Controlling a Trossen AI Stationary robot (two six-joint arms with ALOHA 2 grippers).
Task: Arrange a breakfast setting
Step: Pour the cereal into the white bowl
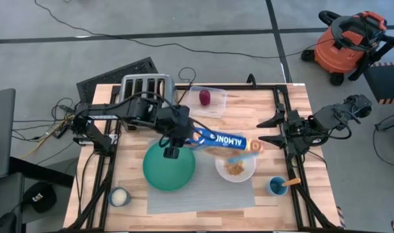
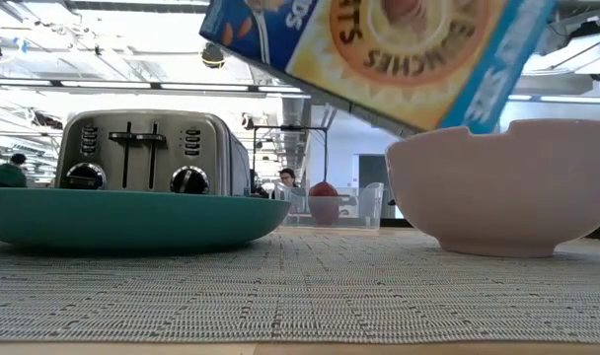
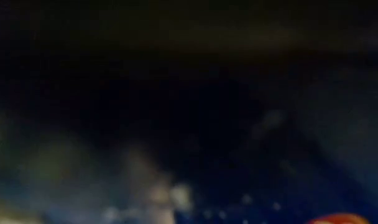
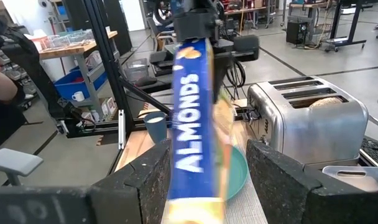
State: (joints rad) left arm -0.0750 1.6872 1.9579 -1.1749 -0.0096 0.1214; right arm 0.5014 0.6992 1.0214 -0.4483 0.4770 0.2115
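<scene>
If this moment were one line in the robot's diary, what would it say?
left gripper: tilting cereal box over white bowl | right gripper: open, waiting at side

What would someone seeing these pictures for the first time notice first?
Most striking is the blue cereal box, held tilted by the left gripper over the white bowl, which already has cereal in it. Beside the bowl, the round teal-green plate sits on the grey placemat. The chrome toaster stands at the table's far edge, and the right gripper waits open at the right side.
</scene>
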